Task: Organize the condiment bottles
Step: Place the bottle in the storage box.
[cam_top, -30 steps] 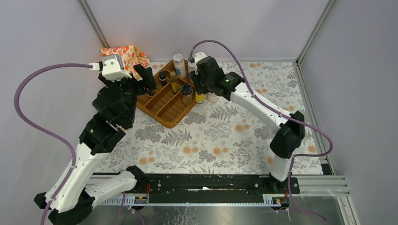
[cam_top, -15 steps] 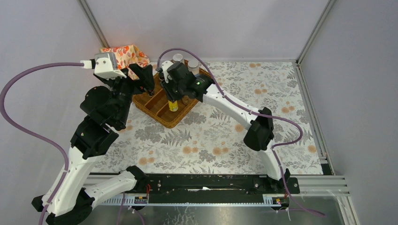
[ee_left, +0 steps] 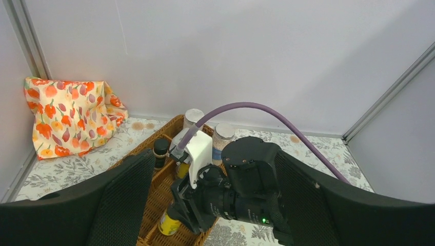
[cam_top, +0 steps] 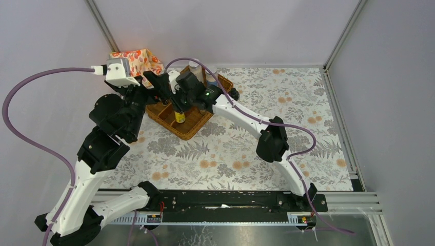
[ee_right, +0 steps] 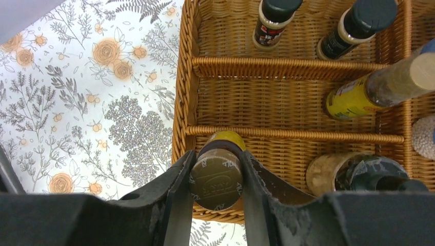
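Observation:
My right gripper (ee_right: pixel 216 180) is shut on the olive cap of a slim yellow-liquid bottle (ee_right: pixel 220 141) and holds it upright in the wicker tray's (ee_right: pixel 287 134) front compartment; it also shows in the top view (cam_top: pixel 179 117). Two black-capped spice jars (ee_right: pixel 272 20) stand in the far compartment. Another yellow bottle (ee_right: pixel 359 95) leans in the middle one. Two silver-lidded white-filled jars (ee_left: pixel 194 117) stand at the tray's back. My left gripper (cam_top: pixel 160 84) is open and empty over the tray's left side, its fingers (ee_left: pixel 123 200) spread wide high above the right arm.
The orange-patterned cloth (cam_top: pixel 136 59) lies in the back left corner. A small dark jar (cam_top: pixel 234 94) stands on the floral mat (cam_top: pixel 246 148) just right of the tray. Walls close in at the back and both sides.
My right arm has swung left from the tray's right side, carrying the yellow bottle to the tray's front compartment. My left arm has shifted only slightly.

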Controlling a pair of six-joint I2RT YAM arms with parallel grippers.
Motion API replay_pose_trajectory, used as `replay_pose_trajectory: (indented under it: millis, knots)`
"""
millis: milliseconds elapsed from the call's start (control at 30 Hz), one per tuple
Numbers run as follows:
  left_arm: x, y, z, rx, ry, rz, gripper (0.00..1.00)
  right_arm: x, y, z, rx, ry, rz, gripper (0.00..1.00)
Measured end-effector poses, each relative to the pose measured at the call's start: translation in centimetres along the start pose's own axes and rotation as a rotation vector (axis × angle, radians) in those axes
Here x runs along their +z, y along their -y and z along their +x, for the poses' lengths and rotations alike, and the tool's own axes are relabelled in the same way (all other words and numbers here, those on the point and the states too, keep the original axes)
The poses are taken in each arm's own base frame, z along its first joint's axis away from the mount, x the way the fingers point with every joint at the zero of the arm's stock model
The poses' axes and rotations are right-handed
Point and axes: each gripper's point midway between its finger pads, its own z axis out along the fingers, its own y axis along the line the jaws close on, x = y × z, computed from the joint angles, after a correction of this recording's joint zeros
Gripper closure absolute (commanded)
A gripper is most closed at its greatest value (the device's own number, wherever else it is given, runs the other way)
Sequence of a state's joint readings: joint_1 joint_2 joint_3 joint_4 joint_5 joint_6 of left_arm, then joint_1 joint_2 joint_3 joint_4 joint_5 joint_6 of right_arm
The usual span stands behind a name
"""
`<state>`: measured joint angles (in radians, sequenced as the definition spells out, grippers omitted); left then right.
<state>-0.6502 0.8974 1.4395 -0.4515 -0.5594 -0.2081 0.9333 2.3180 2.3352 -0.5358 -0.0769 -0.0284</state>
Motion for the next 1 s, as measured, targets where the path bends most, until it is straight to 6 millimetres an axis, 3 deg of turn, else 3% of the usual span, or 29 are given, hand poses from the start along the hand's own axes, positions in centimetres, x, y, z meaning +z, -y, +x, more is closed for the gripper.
replay_pose_trajectory:
  millis: [467, 733, 1000]
  knots:
    - [-1.0, -0.7, 0.8, -0.008, -0.022, -0.002, 0.09, 1.2, 0.1, -3.8, -0.026, 0.149, -0.002, 1.00]
    - [-1.0, -0.8, 1.8, 0.002, -0.041, -0.002, 0.09, 3.5, 0.9, -2.9, -0.039, 0.157, 0.011, 1.00]
    - [-1.0, -0.9, 3.3, 0.015, -0.070, 0.007, 0.08, 6.5, 4.1, 0.1, -0.035, 0.106, 0.050, 1.00]
